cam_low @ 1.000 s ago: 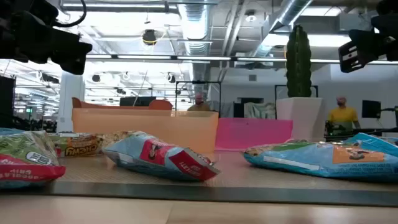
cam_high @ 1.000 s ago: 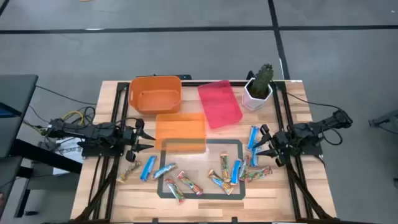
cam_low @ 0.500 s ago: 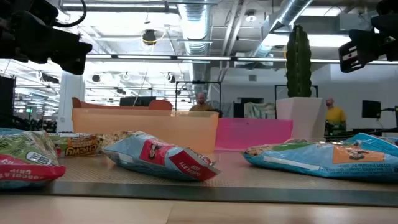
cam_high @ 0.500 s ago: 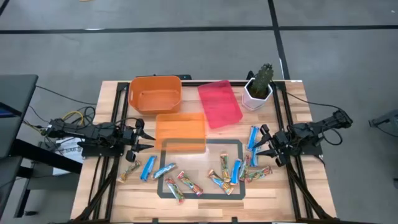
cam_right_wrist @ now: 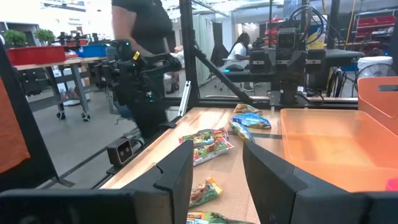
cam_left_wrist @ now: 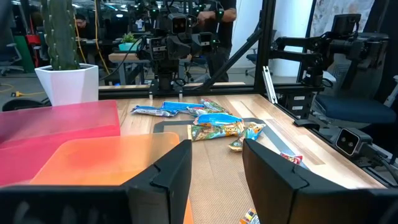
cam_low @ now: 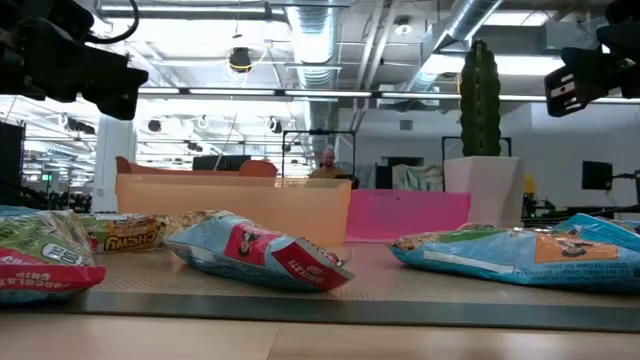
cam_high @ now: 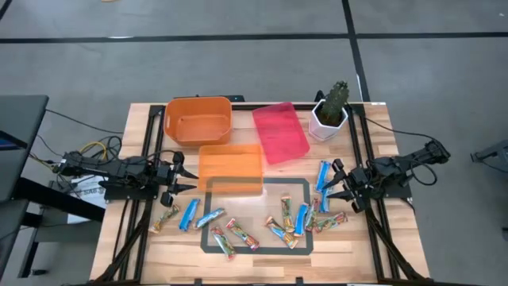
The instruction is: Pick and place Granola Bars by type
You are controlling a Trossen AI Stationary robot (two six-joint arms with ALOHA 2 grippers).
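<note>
The wooden worktop stands on grey floor in a bright open workshop. Granola Bars lie scattered along its front edge. Both arms' jaws stand spread, empty. Some wrapper print is readable.

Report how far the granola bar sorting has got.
Done: nothing; the orange bin, orange tray and pink tray hold no bars. In hand: nothing; left gripper and right gripper hover open and empty. Left: all granola bars lie on the table.
</note>
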